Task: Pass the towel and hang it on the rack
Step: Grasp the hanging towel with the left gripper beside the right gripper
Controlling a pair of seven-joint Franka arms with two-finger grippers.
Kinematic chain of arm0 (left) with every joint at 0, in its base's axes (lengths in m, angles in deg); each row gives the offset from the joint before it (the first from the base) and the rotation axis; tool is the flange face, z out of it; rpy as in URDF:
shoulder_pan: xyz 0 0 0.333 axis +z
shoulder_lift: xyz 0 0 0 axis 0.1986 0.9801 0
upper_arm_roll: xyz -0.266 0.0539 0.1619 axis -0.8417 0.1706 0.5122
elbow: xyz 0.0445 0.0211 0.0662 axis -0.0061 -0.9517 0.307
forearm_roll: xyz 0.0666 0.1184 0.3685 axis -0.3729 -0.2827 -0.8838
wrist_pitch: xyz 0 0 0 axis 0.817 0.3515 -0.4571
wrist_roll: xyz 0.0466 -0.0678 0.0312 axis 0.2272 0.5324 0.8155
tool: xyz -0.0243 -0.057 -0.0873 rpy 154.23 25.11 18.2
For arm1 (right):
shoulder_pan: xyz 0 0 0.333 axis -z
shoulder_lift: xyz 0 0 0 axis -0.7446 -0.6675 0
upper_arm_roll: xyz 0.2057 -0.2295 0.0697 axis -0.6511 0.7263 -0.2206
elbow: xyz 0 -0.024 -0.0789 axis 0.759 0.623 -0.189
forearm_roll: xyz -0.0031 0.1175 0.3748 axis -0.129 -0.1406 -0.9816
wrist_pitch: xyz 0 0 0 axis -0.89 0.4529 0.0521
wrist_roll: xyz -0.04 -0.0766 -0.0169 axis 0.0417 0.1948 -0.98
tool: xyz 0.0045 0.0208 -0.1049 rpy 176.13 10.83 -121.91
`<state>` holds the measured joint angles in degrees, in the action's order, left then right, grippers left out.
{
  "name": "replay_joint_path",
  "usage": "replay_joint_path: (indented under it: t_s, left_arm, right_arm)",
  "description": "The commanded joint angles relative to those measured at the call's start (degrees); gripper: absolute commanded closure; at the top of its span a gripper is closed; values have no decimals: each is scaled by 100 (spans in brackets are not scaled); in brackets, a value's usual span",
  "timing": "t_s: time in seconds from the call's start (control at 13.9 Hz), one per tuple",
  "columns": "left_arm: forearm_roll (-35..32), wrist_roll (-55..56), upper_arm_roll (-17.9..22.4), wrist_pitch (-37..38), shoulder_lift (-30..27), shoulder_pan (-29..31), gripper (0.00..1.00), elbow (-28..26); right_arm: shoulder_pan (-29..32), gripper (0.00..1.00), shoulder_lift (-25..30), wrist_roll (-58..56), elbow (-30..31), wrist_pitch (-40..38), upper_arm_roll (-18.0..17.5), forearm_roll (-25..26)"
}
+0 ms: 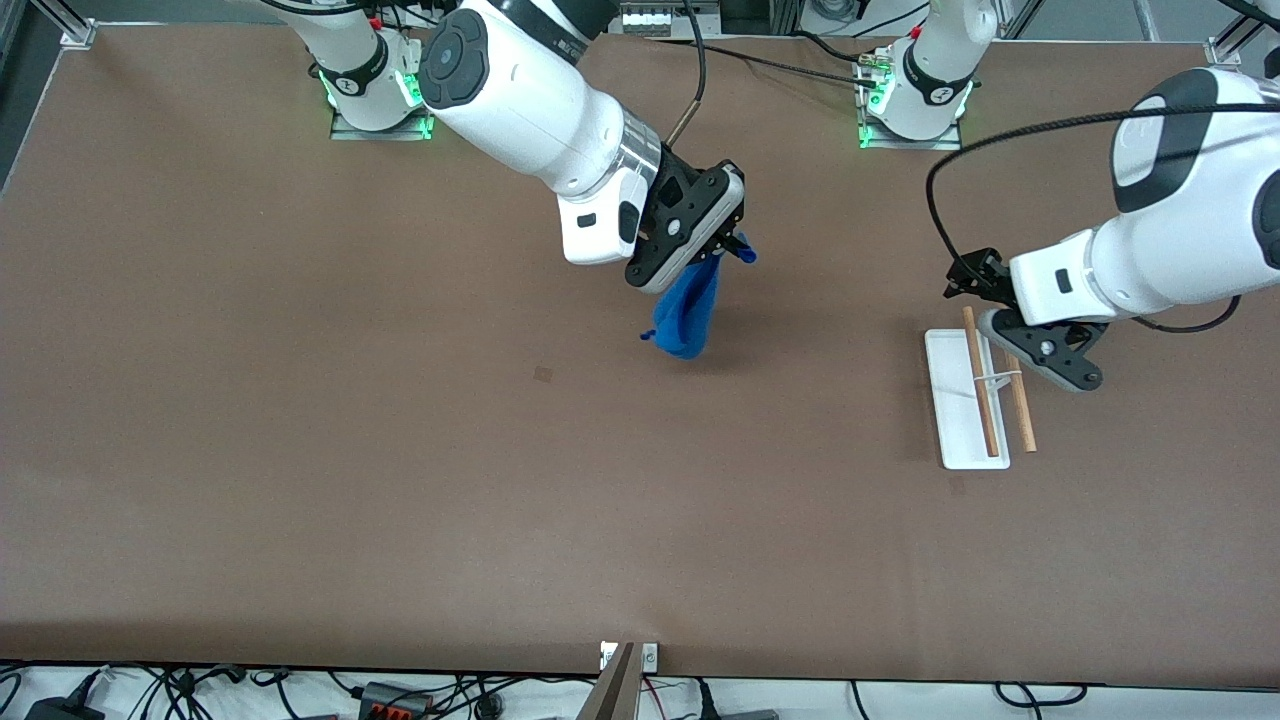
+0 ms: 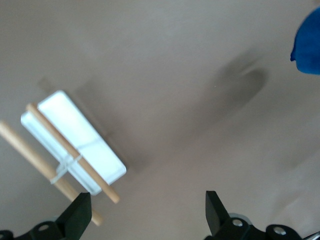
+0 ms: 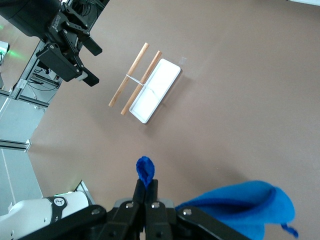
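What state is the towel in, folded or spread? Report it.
Neither: the towel hangs bunched in a loose clump from the shut right claw, lifted above the table, not yet on the rack.

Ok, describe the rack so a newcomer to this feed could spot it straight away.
Start at the brown table and go toward the left arm's end, where the open left gripper hovers. The rack stands under it: a flat white rectangular base carrying two parallel light-brown wooden rods. The only other loose item, the blue towel, hangs from the shut right gripper over mid-table.
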<state>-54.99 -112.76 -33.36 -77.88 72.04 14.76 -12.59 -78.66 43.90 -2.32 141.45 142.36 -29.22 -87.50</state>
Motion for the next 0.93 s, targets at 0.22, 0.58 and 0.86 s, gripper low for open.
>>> replay_joint_path:
  t_s: [0.22,0.58,0.86]
  left_arm:
    - [1402,-2071,-33,-540,463,-5,0,-56]
    - [2546,-3996,-42,-1015,1148,-241,0,-152]
    - [3354,-4946,-42,-1752,1631,-716,0,-381]
  right_arm:
    - [-22,100,-84,59,-94,45,-24,-51]
    - [-22,100,-93,15,-94,229,-24,-34]
    - [-22,100,-93,6,-94,229,-15,-25]
